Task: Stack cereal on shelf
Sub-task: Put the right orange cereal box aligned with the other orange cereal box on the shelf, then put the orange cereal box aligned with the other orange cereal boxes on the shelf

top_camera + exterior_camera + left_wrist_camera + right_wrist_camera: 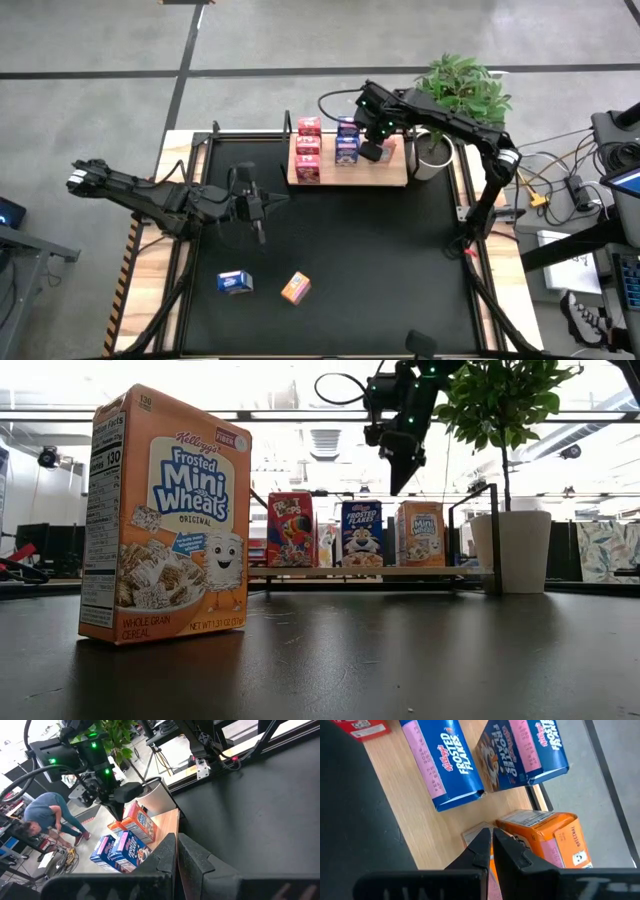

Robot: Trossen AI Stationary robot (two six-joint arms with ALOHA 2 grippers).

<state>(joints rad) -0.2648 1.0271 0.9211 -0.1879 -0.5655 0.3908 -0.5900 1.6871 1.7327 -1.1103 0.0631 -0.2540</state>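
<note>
Upper centre of the high view, the pale wooden shelf (pixel 392 170) is carrying small glossy cardboard cereal boxes: a red column (pixel 309 146), blue ones (pixel 347 142), and two orange ones by the right gripper (pixel 371 150), whose dark fingers are pressing together, pinching nothing. Two more boxes are lying on the matte black table (pixel 400 270) at lower left, one blue (pixel 235 283), one orange (pixel 295 288). The left gripper (pixel 262 205) (fingers likewise pressed together) is hovering left of centre.
</note>
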